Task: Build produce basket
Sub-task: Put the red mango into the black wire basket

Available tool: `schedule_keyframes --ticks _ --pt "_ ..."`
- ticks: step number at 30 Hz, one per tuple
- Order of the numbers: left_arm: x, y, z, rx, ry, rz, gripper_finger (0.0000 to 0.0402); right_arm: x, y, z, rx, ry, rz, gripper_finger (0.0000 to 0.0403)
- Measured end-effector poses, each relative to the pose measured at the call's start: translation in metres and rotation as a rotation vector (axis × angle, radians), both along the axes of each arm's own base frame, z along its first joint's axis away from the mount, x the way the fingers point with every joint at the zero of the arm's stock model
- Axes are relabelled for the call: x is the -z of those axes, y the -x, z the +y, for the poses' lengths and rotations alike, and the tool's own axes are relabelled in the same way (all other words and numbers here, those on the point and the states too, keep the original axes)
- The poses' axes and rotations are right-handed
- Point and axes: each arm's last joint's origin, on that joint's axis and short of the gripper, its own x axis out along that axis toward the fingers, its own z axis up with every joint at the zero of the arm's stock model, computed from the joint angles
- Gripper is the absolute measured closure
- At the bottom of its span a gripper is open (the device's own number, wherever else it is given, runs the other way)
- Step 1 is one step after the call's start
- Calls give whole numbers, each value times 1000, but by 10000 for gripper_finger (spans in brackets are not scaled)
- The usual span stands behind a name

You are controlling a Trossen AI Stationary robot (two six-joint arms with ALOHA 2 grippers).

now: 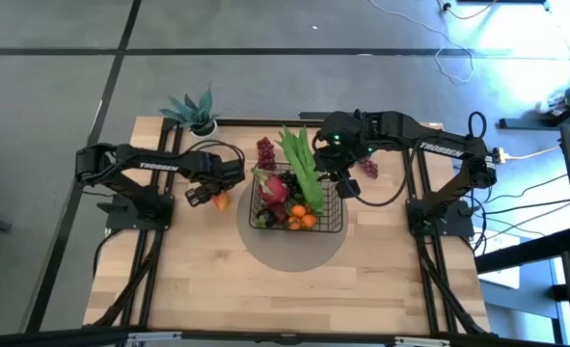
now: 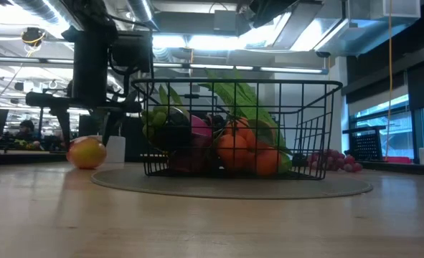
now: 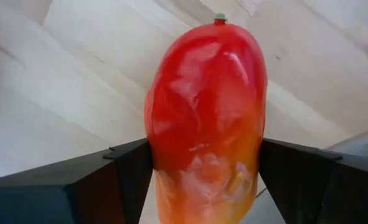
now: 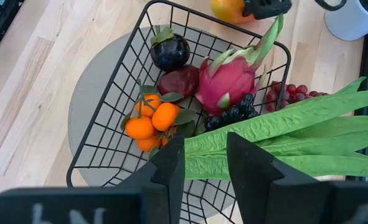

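**Mango framed for pickup beside the part-filled basket**

The left end effector (image 3: pixel 202 180) brackets the red-yellow mango (image 3: pixel 205 118), fingers spread, apparently to lift it off the pale wooden surface (image 1: pixel 294 289). Beyond, the rectangular black wire-mesh basket (image 1: pixel 335 229) holds oranges, dragon fruit and green pods. The right end effector (image 4: pixel 203 163) hovers above, spread, empty. Behind: a lit office.
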Motion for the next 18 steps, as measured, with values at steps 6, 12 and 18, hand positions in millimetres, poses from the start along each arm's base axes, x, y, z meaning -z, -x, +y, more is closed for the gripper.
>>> schedule_keyframes --ticks 6,12,18 --pt "0 0 1 191 -36 36 161 0 0 0 0 0 0 297" --pt "0 0 1 359 -57 70 161 0 0 0 0 0 0 297" --pt "0 0 0 435 -75 89 161 0 0 0 0 0 0 297"
